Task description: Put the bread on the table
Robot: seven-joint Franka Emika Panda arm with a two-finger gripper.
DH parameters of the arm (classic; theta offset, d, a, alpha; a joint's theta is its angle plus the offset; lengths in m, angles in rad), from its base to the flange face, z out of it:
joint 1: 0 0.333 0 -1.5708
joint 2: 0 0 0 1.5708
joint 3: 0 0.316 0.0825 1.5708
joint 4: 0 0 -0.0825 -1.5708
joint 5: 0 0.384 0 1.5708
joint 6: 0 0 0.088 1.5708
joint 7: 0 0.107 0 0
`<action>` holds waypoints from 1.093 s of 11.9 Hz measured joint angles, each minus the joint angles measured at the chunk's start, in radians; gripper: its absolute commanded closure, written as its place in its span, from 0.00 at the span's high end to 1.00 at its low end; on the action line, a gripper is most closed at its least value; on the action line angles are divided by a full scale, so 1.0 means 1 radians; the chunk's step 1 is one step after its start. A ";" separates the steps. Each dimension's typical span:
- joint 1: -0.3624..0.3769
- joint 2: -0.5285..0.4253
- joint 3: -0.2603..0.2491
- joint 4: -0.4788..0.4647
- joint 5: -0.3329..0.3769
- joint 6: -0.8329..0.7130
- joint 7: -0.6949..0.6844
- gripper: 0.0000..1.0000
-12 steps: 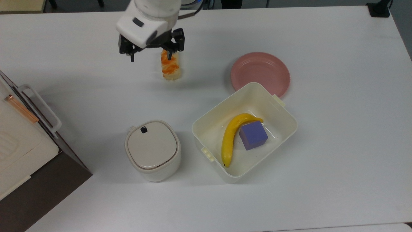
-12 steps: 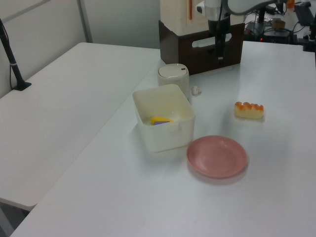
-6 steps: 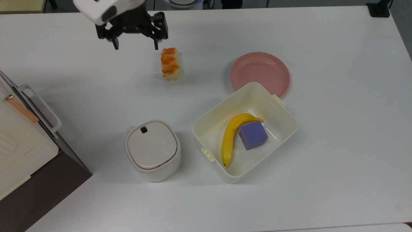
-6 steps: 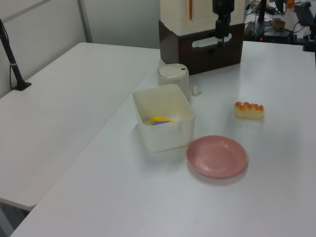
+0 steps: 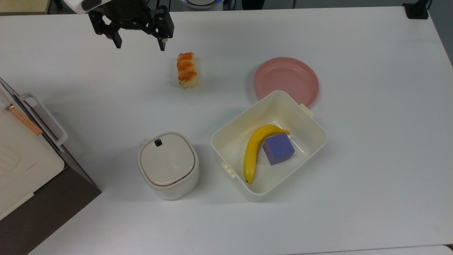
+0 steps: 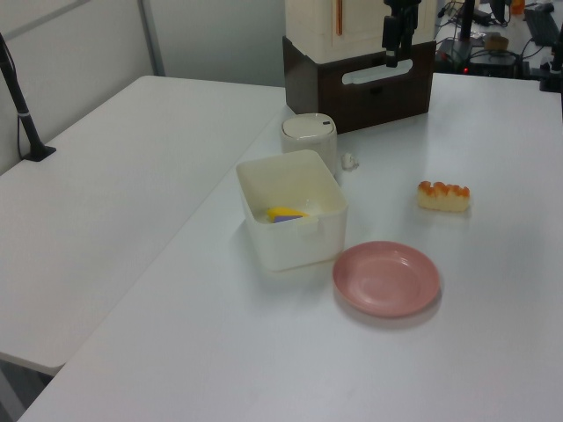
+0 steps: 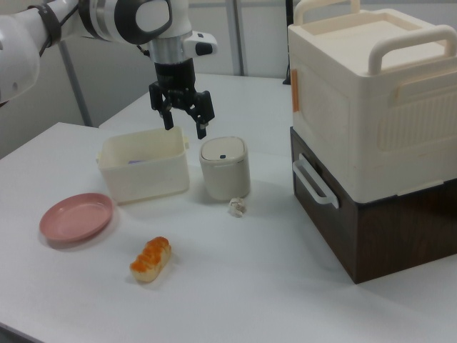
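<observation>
Looking down in the top view, the bread [image 5: 187, 70] lies flat on the white table [image 5: 371, 184], well apart from the gripper [image 5: 138, 40], whose fingers are spread wide with nothing between them. By my judgement the placing is done, and little can go wrong unless the arm swings low across the roll and knocks it toward the pink plate [image 5: 286, 81]. The roll shows a bumpy, glazed orange-brown top and pale cream sides, its long axis running up and down the top view. The cream tub [image 5: 269, 143] with a banana [image 5: 255, 150] and a purple cube [image 5: 278, 148] sits near the top view's centre, clear of the roll, beside a lidded cream pot [image 5: 167, 164].

From the left view, the bread [image 6: 443, 195] rests alone between the pink plate [image 6: 386, 279] and the table's far side. The gripper [image 6: 393, 44] hangs high before the brown-and-cream box [image 6: 361, 61].

Over in the right view, the bread [image 7: 151, 259] lies near the table's front edge, so a careless nudge could send it off. The gripper [image 7: 183, 114] hovers unclenched above bare table.
</observation>
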 measured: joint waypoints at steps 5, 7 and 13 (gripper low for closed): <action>-0.009 0.000 -0.013 0.012 0.000 -0.020 0.021 1.00; -0.010 -0.003 -0.016 0.014 0.000 -0.022 0.021 1.00; 0.011 -0.094 -0.016 -0.047 0.000 0.004 0.022 1.00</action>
